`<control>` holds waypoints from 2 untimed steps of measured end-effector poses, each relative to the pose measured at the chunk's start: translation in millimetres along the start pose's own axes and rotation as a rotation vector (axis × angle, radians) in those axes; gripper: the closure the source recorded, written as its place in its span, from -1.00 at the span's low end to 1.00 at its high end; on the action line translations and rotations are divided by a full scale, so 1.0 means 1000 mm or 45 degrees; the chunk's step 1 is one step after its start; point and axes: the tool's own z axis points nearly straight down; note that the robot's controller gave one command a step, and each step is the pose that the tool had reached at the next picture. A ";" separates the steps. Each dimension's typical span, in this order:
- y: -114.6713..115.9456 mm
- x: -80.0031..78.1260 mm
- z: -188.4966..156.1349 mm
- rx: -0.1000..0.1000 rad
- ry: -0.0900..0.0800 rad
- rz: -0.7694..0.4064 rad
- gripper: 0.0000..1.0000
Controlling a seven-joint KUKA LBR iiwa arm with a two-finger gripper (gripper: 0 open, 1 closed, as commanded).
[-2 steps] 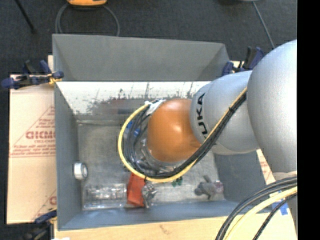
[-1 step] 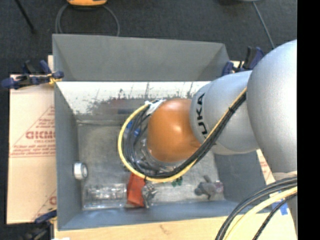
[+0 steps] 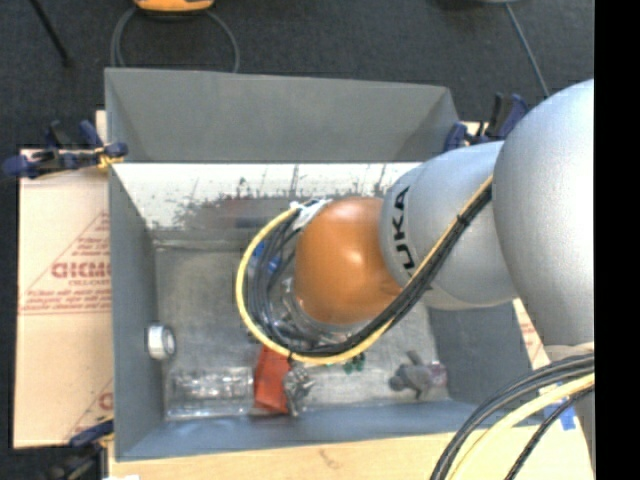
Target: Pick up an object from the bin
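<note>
**Bin** (image 3: 130,298): grey metal, sloped walls, pale scuffed floor. Dark speckling along foot of rear wall.

**Arm** (image 3: 520,218): enters from right of view and bends down over bin centre. Orange cover (image 3: 335,258) on wrist faces the camera. Black & yellow cables (image 3: 243,278) loop round cover's left and lower sides.

**Gripper** (image 3: 296,388): low in the bin, close to front wall, approx. centre-left. A small grey metal part of it shows just below the cable loop. Claw state: cannot tell, since wrist & cables cover most of it.

**Nearest item:** red-orange block (image 3: 268,380), flat-sided, on floor by front wall. It sits immediately left of gripper, touching or v. close; contact can't be confirmed. Whether it is gripped: cannot tell.

**Other items:**
- Clear plastic pack (image 3: 208,386): crumpled, lying along front wall, left of the block and just beside it.
- Silver round item (image 3: 160,342): looks like a small roll or cap. Near left wall, behind the pack and apart from it.
- Small green item (image 3: 352,365): right of gripper, at lower edge of cable loop. Kind unclear.
- Grey-purple item (image 3: 418,376): lumpy, front-right of floor, well apart from gripper. Kind unclear.
</note>
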 end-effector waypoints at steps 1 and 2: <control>-0.007 0.005 -0.003 0.000 -0.002 -0.633 -1.00; -0.007 0.003 0.011 -0.004 0.003 -0.647 -1.00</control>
